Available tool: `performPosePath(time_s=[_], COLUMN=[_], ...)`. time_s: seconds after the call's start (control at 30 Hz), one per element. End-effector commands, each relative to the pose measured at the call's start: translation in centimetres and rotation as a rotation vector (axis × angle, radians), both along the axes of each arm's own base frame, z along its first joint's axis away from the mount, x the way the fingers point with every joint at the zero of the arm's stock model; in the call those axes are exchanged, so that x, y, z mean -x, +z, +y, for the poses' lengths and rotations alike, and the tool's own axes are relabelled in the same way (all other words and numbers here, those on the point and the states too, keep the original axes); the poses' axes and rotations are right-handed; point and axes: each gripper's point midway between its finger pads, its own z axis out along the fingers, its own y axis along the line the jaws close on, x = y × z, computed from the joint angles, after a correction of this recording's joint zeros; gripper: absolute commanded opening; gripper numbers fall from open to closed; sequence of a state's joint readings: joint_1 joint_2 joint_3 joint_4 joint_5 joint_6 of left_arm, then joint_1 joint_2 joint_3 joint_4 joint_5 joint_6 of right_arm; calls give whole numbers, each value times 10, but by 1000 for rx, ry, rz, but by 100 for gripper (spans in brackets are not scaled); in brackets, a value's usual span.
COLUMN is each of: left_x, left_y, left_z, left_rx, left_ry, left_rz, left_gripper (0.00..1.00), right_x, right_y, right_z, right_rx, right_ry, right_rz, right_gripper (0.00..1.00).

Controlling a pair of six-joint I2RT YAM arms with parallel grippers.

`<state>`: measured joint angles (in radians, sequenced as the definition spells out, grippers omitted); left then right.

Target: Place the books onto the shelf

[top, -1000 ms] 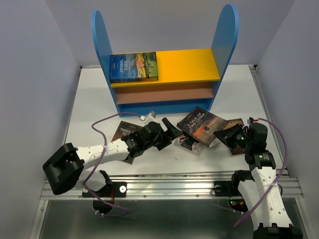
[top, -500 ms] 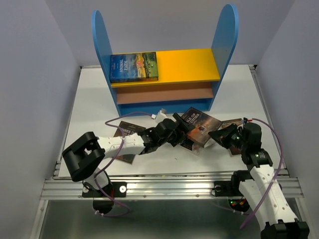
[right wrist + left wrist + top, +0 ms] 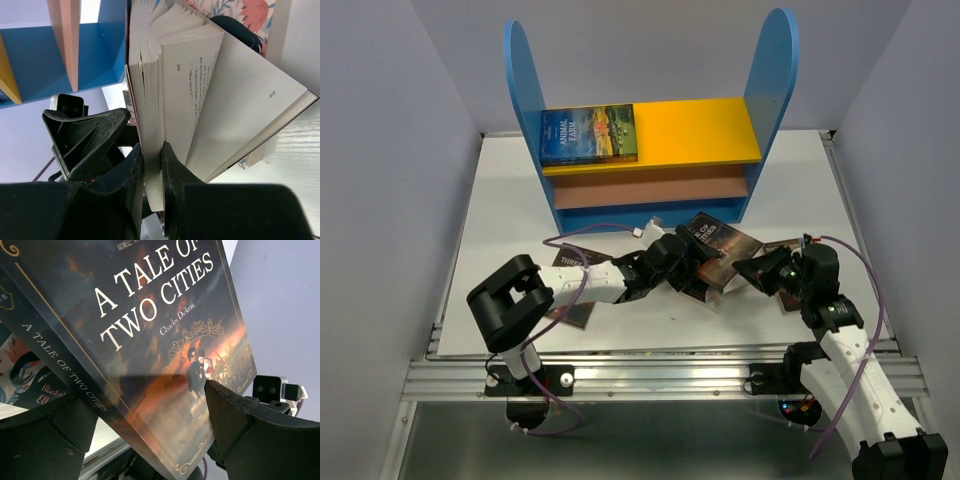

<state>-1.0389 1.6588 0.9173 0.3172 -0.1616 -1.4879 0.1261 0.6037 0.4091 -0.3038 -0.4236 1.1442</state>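
Just in front of the shelf (image 3: 700, 130), the Tale of Two Cities paperback (image 3: 722, 240) is held tilted, its pages pinched tight by the right gripper (image 3: 151, 150), while the left gripper (image 3: 145, 410) is spread wide around its spine.

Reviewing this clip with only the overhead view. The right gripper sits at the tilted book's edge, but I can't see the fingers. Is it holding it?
Observer: Yes. The right gripper is pinched on a thin bunch of pages of the book; the rest fan open.
Reviewer: And the left one?
Observer: The left gripper is open, with the book between its fingers.
Reviewer: Anything underneath?
Observer: A floral-covered book lies below it.
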Motion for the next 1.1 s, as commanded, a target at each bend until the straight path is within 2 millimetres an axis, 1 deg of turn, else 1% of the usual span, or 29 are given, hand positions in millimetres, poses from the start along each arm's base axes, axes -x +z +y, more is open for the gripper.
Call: performPosePath(time_s=[0.0, 0.03, 0.1, 0.13, 0.2, 0.23, 0.3, 0.33, 0.43, 0.47, 0.5, 0.53, 0.57, 0.6, 0.63, 0.67, 0.7, 0.73, 0.77, 0.8, 0.83, 0.87, 0.9, 0.93, 0.97, 1.03, 1.07], left_x=[-9, -10, -11, -13, -14, -14, -13, -12, -9, -7, -6, -3, 0, 0, 2, 3, 6, 8, 17, 19, 26, 32, 48, 52, 63, 72, 76], left_y=[30, 31, 33, 35, 39, 41, 44, 44, 45, 44, 52, 47, 56, 59, 58, 61, 68, 71, 82, 87, 81, 84, 101, 104, 127, 151, 166], left_z=[-8, -7, -5, -4, -5, -6, -7, -8, -5, -2, 1, 7, 12, 17, 24, 29, 40, 46, 55, 62, 71, 76, 81, 88, 93, 100, 102], left_rx=[72, 74, 79, 79, 87, 90, 97, 97, 101, 98, 111, 98, 111, 104, 83, 66, 23, -3, -35, -57, -88, -98, -98, -112, -93, -75, -62], left_ry=[32, 41, 48, 56, 56, 54, 46, 42, 32, 32, 35, 34, 36, 44, 48, 52, 49, 48, 23, 26, 21, 16, -29, -30, -75, -106, -125], left_rz=[-42, -43, -53, -58, -74, -77, -79, -76, -73, -73, -84, -83, -99, -120, -133, -149, -198, -222, -282, -318, -329, -360, -432, -461, -549, -638, -697], left_gripper=[87, 84, 75, 64, 49, 35, 19, 1, 0, 0, 0, 0, 0, 0, 0, 0, 0, 0, 0, 0, 0, 0, 0, 0, 0, 0, 0], right_x=[-5, -5, -3, -2, -1, -1, 0, 1, 3, 5, 2, 2, 5, -1, -2, 1, -3, -7, -7, -9, -10, -11, -14, -15, -17, -19, -22], right_y=[39, 39, 36, 35, 34, 33, 32, 30, 27, 23, 30, 30, 24, 34, 34, 28, 26, 33, 26, 26, 26, 25, 25, 25, 26, 29, 32], right_z=[15, 16, 19, 19, 19, 18, 18, 18, 18, 16, 14, 12, 7, 1, -4, -10, -21, -27, -40, -45, -51, -58, -66, -68, -71, -70, -70], right_rx=[-97, -103, -108, -108, -99, -94, -79, -77, -57, -27, -2, 27, 91, 135, 176, 221, 301, 340, 423, 458, 494, 537, 572, 587, 600, 604, 601], right_ry=[61, 63, 76, 78, 81, 83, 87, 91, 100, 109, 106, 105, 118, 94, 84, 72, 45, 33, 7, -5, -18, -26, -59, -64, -74, -71, -74], right_rz=[-133, -129, -118, -117, -110, -108, -101, -91, -85, -81, -99, -100, -94, -117, -116, -77, -92, -102, -78, -73, -68, -55, -50, -52, -56, -75, -91], right_gripper=[1, 1, 1, 1, 1, 1, 1, 1, 1, 1, 6, 17, 55, 76, 90, 100, 100, 100, 100, 100, 100, 100, 100, 100, 100, 100, 100])
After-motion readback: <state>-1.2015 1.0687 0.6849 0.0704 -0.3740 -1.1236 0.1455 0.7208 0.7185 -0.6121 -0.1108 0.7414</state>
